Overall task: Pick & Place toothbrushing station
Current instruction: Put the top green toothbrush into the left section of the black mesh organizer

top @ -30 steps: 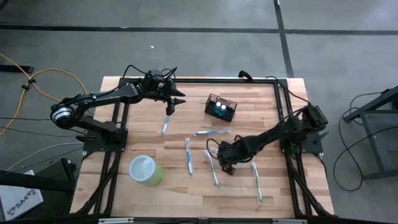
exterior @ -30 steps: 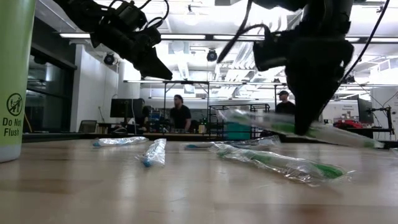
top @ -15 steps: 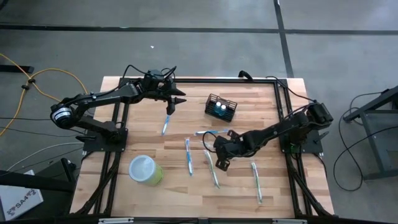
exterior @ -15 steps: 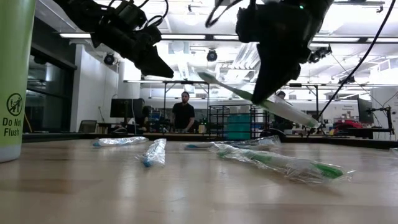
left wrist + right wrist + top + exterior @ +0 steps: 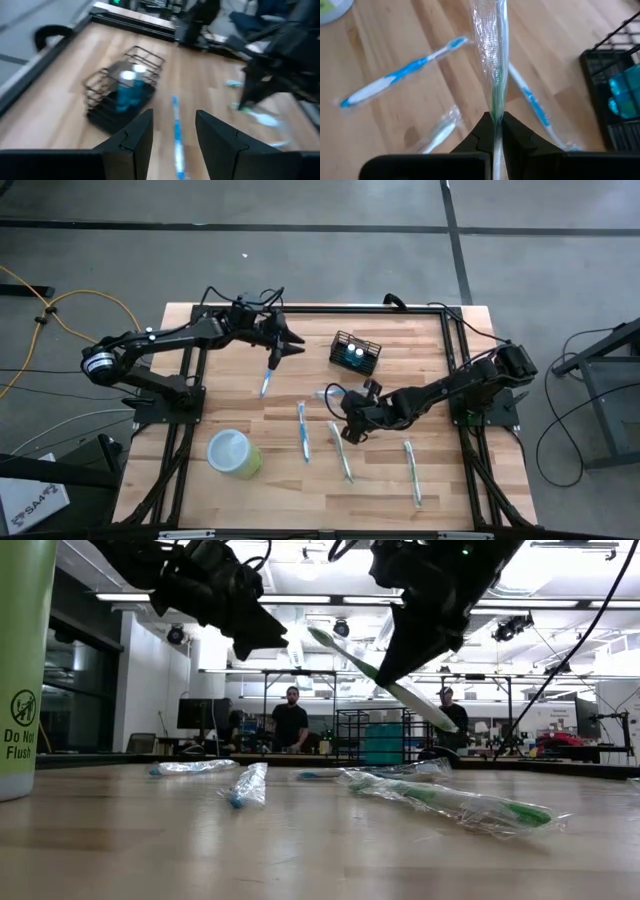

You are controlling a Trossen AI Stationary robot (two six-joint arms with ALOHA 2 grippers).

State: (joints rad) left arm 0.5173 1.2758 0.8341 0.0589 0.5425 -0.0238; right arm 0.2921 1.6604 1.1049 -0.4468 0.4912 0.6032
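The black wire-mesh basket (image 5: 355,353) stands on its base at the far middle of the table, with blue things inside; it also shows in the left wrist view (image 5: 122,92). My left gripper (image 5: 290,345) hovers open and empty left of the basket, above a blue toothbrush (image 5: 267,377). My right gripper (image 5: 348,425) is shut on a green toothbrush in a clear wrapper (image 5: 380,678), held above the table's middle. My right gripper pinches the wrapped green toothbrush between its two fingers near the middle of its shaft (image 5: 496,114). The fingers come from above and lie across it. The toothbrush is lifted clear of the table and tilted, its two ends sticking out past the fingers (image 5: 320,638).
Several wrapped toothbrushes lie flat on the table: blue ones (image 5: 302,430) (image 5: 328,393) and green ones (image 5: 343,458) (image 5: 412,470). A light-green cup (image 5: 235,453) stands at the near left. People stand in the room beyond the table (image 5: 290,725).
My right gripper has risen and gone a little toward the table's far edge and the basket, carrying the wrapped green toothbrush. The toothbrush has gone from low and nearly level to high and tilted. My left gripper has shifted slightly toward the basket.
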